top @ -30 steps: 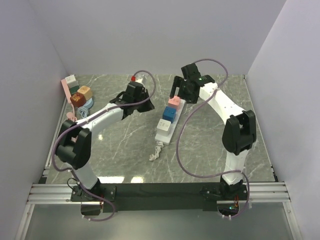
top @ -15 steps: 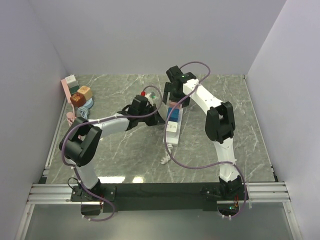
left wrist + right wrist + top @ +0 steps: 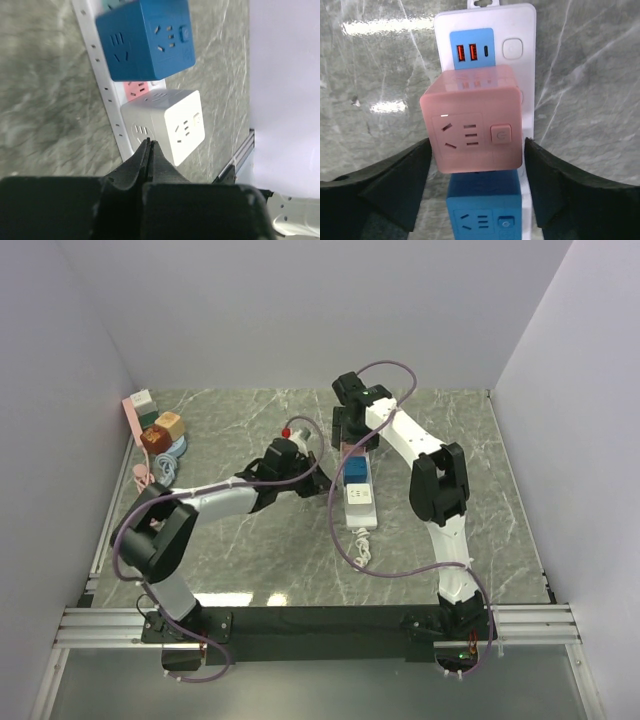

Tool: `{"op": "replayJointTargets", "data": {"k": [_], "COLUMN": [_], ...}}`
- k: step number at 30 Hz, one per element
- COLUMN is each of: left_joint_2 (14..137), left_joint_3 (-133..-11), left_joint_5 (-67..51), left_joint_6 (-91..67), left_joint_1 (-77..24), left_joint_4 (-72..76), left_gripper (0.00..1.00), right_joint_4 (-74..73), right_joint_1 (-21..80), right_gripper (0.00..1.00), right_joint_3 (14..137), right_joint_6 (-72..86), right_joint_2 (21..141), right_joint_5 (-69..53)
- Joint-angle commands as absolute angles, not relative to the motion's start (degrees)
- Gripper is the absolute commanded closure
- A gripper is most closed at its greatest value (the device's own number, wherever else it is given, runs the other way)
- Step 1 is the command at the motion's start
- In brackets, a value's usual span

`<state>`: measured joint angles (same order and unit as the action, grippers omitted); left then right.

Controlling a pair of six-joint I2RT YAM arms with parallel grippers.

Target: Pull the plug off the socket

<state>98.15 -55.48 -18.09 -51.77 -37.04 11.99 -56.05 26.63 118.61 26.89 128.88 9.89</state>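
Counted one socket [image 3: 527, 30], centre of the top view, bearing three cubes: pink plug [image 3: 472, 122], blue plug [image 3: 145, 37], white plug [image 3: 167, 125]. Saw right gripper [image 3: 476, 145] spread wide astride the pink plug, contact unclear. Saw left gripper [image 3: 148, 145] pinched together, empty, tips beside the white plug.

no legible text, labels or numbers

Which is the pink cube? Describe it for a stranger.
On the grey marble table lies a long white power strip carrying three cube plugs. The pink plastic cube plug sits at its USB-port end, next to the blue cube plug, and alone stands between the fingers of the right gripper.
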Motion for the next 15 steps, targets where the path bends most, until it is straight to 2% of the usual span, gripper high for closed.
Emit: {"op": "replayJointTargets", "data": {"k": [1,3,6,7,8,9,10,11,12,15], "left_joint_2": [92.12,90.79,90.7,90.96,91.75,92.28,92.89,93.86,94.3,95.88], "left_joint_3": [-53.71,-52.22,-51.94,-52.12,-52.38,-53.17,-53.52,-53.87,-54.14,-54.75], "left_joint_5": [-11.35,-10.81,-10.81,-10.72,-10.72,-10.81,-10.9,-10.9,-10.99,-11.16], "left_joint_6": [-51.06,-51.5,-51.24,-50.89,-50.11,-49.84,-49.4,-49.05,-48.52,-47.29], "left_joint_1": [-35.42,-34.02,-32.79,-32.78,-32.78,-32.7,-32.7,-32.7,-32.7,-32.7], "left_joint_4": [11.96,11.95,12.04,11.87,11.69,11.34,11.16,11.08,11.34,12.56], "left_gripper": [0.99,0.99,0.97,0.95,0.92,0.81,0.75,0.7,0.58,0.41], "right_joint_4": [-53.01,-52.12,-51.07,-50.98,-50.8,-50.71,-50.63,-50.54,-50.02,-47.03], "right_joint_1": [26.46,26.54,26.11,25.93,25.84,25.75,25.58,25.58,25.4,24.7], "right_gripper": [0.22,0.25,0.42,0.6,0.69,0.81,1.0,1.0,1.0,1.0], "right_joint_3": [120.24,120.06,119.88,119.88,119.71,119.62,119.45,119.18,118.57,114.62], "right_joint_6": [21.1,18.73,17.23,17.31,17.4,17.32,17.4,17.32,17.31,18.01], "right_joint_2": [129.72,130.07,130.52,130.6,130.43,130.26,129.91,129.47,127.98,123.42], "right_joint_5": [11.08,10.37,8.8,8.27,7.57,5.82,5.02,3.97,1.17,-3.85]}}
